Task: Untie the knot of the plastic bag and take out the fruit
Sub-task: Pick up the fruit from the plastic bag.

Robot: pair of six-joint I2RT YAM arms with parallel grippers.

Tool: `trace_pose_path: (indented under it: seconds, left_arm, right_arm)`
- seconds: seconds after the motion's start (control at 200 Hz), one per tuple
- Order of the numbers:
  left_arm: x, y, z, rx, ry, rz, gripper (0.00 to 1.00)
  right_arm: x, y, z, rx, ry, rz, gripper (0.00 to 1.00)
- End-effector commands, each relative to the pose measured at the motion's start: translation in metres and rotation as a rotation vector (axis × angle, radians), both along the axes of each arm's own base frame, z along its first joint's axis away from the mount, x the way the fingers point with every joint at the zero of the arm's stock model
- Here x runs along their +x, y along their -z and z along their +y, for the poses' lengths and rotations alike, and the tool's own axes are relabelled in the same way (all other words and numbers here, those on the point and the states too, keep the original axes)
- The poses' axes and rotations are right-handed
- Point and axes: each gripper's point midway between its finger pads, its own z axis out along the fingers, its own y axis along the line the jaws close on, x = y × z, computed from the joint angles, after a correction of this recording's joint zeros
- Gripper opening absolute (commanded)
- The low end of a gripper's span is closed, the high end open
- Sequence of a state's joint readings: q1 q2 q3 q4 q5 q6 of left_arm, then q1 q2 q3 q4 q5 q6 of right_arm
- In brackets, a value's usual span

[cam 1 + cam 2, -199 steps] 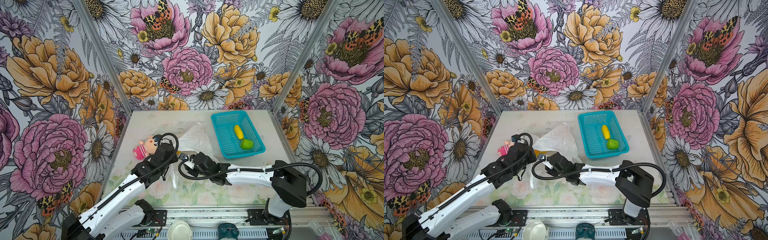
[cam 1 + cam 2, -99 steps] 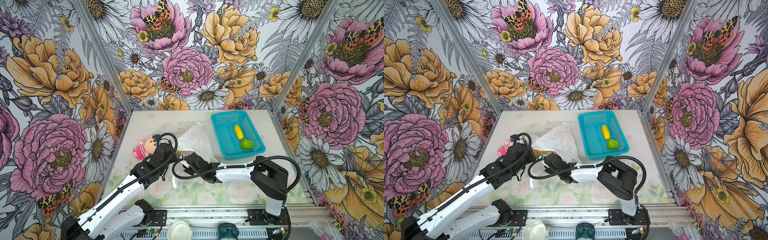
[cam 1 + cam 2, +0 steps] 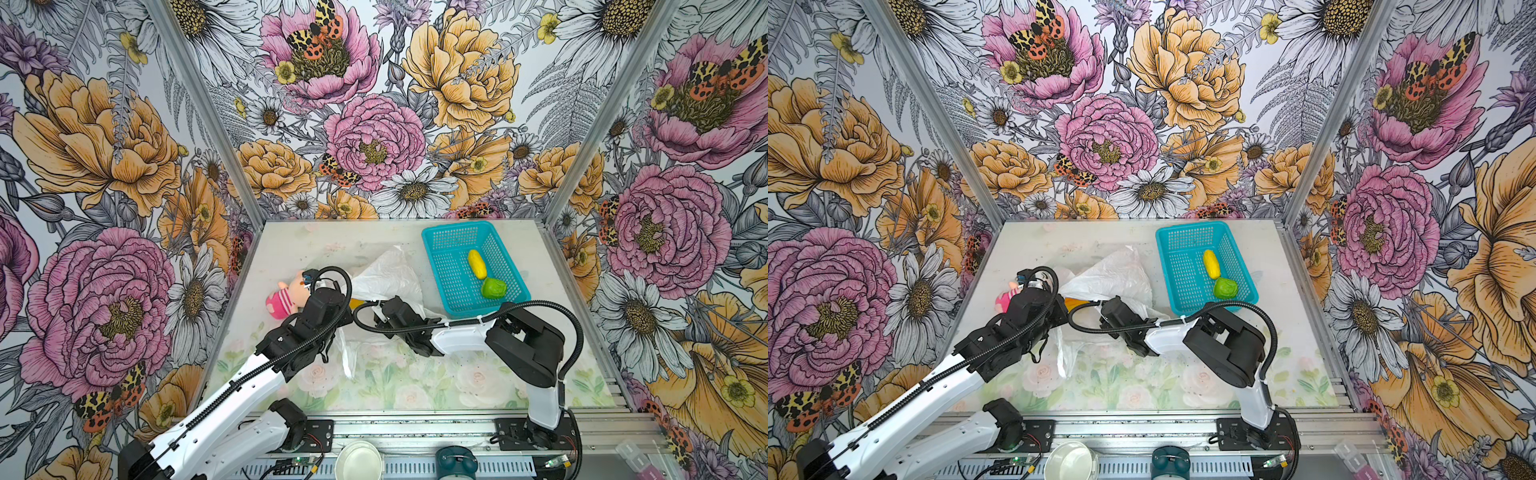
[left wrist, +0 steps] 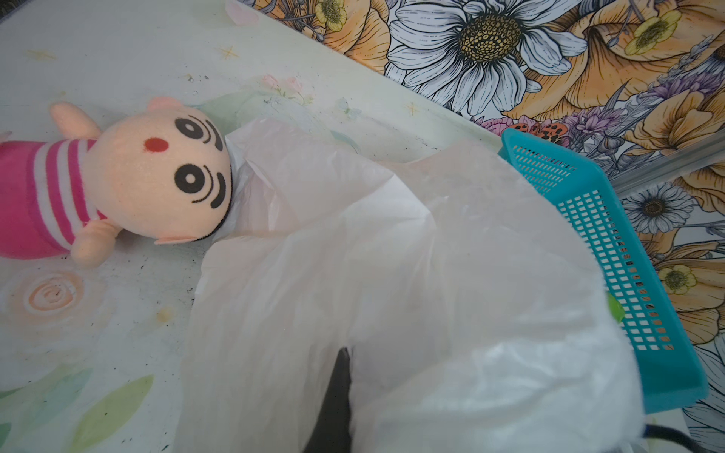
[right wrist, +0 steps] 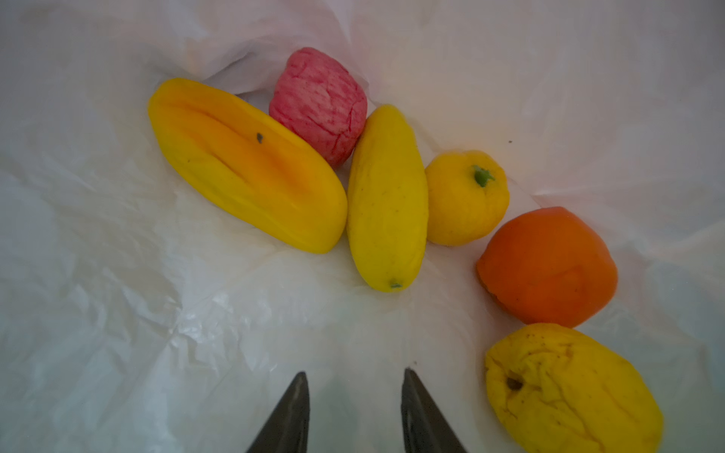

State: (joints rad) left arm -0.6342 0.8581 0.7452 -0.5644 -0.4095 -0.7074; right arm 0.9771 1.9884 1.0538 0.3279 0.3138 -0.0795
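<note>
The white plastic bag point(image 3: 390, 274) lay open near the middle of the surface point(image 3: 415, 382), just beside the teal basket's point(image 3: 453, 270) left wall. One strip of its film trailed toward the near edge.

Six fruits lay inside the bag in the right wrist view: a long orange-yellow fruit point(image 5: 243, 164), a red-pink fruit point(image 5: 319, 104) touching it, a long yellow fruit point(image 5: 386, 200), a small round yellow fruit point(image 5: 465, 198) with a green stem, an orange fruit point(image 5: 547, 266) and a wrinkled yellow fruit point(image 5: 569, 388).

Two more lay in the basket at the far right corner: a yellow oblong fruit point(image 3: 476, 264) and a green fruit point(image 3: 493, 287), near each other.

The right pincer point(image 5: 354, 376) was inside the bag, its fingers spread with nothing between them. The left pincer point(image 4: 340, 364) was pressed together on the bag's film, which draped around it.

One pink-striped plush doll point(image 3: 286, 293) lay near the left edge, its head touching the bag.
</note>
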Motion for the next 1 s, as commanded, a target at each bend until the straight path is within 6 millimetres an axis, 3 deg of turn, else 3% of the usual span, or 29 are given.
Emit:
trace_pose_path:
  seconds: [0.0, 0.295, 0.575, 0.695, 0.885, 0.995]
  left_arm:
    - [0.001, -0.004, -0.002, -0.030, 0.010, -0.030, 0.00]
    - [0.001, -0.015, 0.003, -0.057, -0.025, -0.047, 0.00]
    - [-0.004, -0.059, 0.007, -0.037, 0.003, 0.063, 0.00]
    - [0.001, -0.073, 0.018, 0.035, 0.030, 0.107, 0.00]
    - [0.012, -0.040, 0.036, 0.148, 0.041, 0.199, 0.00]
    - [0.012, -0.035, 0.030, 0.057, 0.105, 0.238, 0.00]
  right_arm:
    - [0.015, -0.006, 0.013, 0.077, 0.050, -0.003, 0.45]
    - [0.044, -0.006, 0.021, 0.151, 0.143, 0.007, 0.65]
    - [0.061, 0.005, 0.032, 0.178, 0.167, 0.011, 0.72]
    - [0.065, 0.014, 0.037, 0.179, 0.159, 0.023, 0.75]
    - [0.069, 0.022, 0.041, 0.191, 0.151, 0.046, 0.72]
    - [0.073, 0.026, 0.044, 0.189, 0.153, 0.052, 0.70]
